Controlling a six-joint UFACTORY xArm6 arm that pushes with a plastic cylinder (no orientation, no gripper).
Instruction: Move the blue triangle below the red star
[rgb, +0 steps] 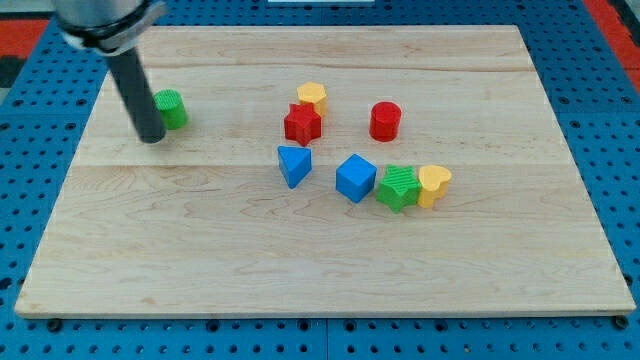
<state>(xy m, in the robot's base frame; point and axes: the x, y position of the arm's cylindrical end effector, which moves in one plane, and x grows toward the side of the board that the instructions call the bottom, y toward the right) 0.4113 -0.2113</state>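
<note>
Below red star (302, 124): blue triangle (294, 165), apex pointing view's bottom.

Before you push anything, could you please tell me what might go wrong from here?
1. The blue triangle already sits just below the red star; a hard push could overshoot and knock it away.
2. The red star touches the yellow hexagon, so bumping the star would likely shift both.
3. My tip is far off at the view's left, right beside the green cylinder, which may be dragged as I leave.
</note>
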